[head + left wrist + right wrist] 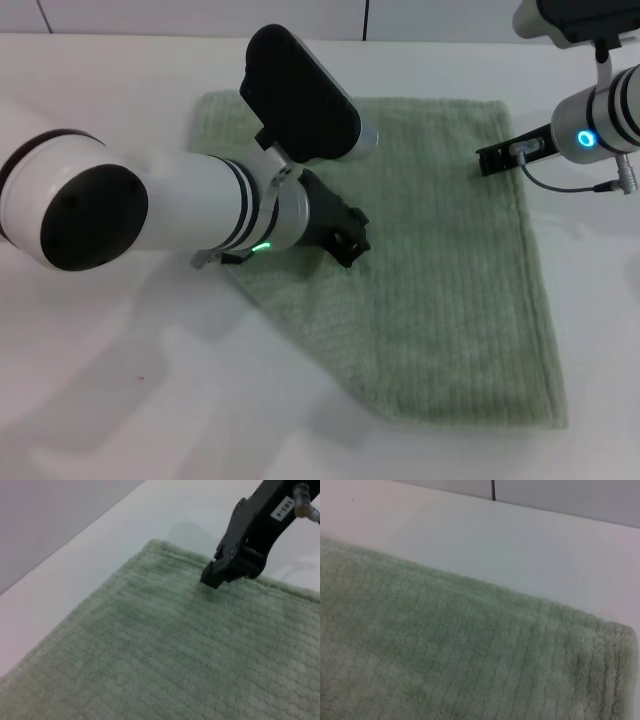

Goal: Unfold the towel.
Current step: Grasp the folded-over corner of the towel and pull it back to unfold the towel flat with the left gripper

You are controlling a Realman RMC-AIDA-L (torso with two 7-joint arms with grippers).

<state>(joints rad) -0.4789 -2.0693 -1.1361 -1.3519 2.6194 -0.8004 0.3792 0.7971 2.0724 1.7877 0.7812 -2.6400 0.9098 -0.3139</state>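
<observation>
The pale sage-green towel (440, 280) lies flat on the white table, only its near left corner folded in, with a diagonal edge running from the left to the near right. My left gripper (347, 238) hovers low over the towel's left part, its arm crossing the towel's left corner. My right gripper (493, 158) sits at the towel's far right edge, near the far right corner. It also shows in the left wrist view (212, 576), its tip touching the towel (165, 650) just inside the hem. The right wrist view shows the towel's corner (470, 650).
The white table (150, 380) surrounds the towel on all sides. A wall (560, 495) stands behind the table's far edge. My left arm's black camera housing (300, 95) hangs over the towel's far left corner.
</observation>
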